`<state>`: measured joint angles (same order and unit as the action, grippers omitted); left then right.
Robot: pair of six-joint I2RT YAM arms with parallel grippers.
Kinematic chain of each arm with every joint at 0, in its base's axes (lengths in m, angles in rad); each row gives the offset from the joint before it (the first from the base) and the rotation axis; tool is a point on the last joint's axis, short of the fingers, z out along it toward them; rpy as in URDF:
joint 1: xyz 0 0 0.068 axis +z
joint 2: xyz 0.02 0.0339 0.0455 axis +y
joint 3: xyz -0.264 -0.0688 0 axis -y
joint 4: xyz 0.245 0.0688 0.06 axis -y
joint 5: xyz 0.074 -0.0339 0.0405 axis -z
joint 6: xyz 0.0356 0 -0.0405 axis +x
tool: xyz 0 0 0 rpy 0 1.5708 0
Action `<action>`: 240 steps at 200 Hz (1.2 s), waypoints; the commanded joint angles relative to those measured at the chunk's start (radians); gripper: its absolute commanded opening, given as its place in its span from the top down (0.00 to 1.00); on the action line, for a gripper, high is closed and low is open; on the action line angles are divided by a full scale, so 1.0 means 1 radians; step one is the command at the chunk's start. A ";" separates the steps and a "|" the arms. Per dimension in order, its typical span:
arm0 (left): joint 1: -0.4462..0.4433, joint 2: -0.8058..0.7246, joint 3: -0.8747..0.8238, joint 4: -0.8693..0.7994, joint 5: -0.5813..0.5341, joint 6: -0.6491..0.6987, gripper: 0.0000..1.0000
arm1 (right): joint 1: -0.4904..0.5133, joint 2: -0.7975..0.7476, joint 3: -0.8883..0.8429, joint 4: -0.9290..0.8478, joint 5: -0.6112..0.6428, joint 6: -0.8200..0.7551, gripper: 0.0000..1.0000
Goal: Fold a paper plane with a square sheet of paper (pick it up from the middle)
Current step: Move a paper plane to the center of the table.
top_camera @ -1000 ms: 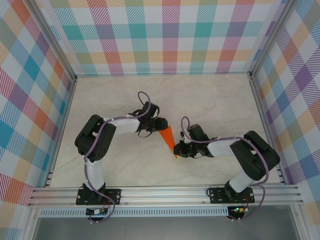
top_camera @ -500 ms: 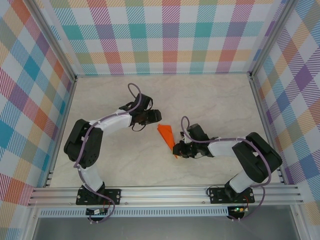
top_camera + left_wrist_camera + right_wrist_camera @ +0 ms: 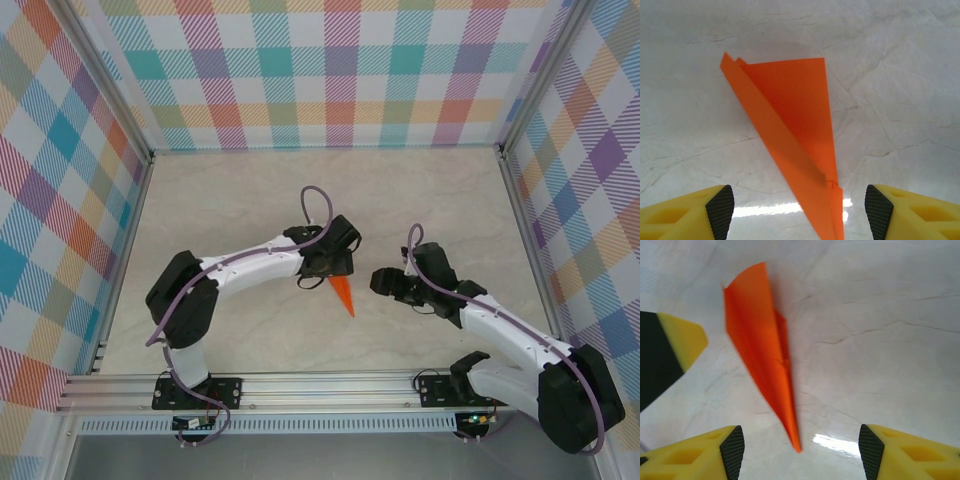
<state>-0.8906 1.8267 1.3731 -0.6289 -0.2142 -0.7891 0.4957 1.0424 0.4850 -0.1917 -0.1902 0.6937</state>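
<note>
The square sheet of paper is folded into a narrow orange paper plane (image 3: 343,295) that lies flat on the table with its tip toward the near edge. My left gripper (image 3: 328,274) hangs over its wide end. In the left wrist view the plane (image 3: 790,125) runs between the spread pads, and the left gripper (image 3: 799,212) is open and touches nothing. My right gripper (image 3: 384,283) sits just right of the plane, apart from it. It is open (image 3: 801,452), with the plane's tip (image 3: 796,442) on the table between its fingers and the plane (image 3: 762,350) stretching away.
The pale marbled tabletop (image 3: 230,210) is ringed by plaid walls and metal rails (image 3: 330,385) at the near edge. A yellow finger of the left gripper (image 3: 682,342) shows at the left of the right wrist view, close to the plane's wide end.
My right gripper opened, let go of the plane and drew back to the right. The left arm swung right over the plane's wide end, opening wider. The plane now lies loose.
</note>
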 commanded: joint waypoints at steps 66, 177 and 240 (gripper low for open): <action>-0.021 0.151 0.123 -0.143 -0.083 -0.072 0.42 | -0.005 0.014 -0.085 0.017 -0.070 -0.004 0.33; -0.016 -0.062 -0.168 0.120 -0.049 -0.045 0.98 | -0.005 0.159 -0.004 0.112 -0.255 -0.098 0.32; 0.004 -0.158 -0.315 0.228 -0.024 -0.014 1.00 | 0.003 0.313 0.098 0.143 -0.358 -0.164 0.33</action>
<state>-0.8997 1.7309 1.1187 -0.4629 -0.2535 -0.8219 0.4923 1.2926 0.5274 -0.0837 -0.4782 0.5835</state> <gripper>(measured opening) 0.045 0.675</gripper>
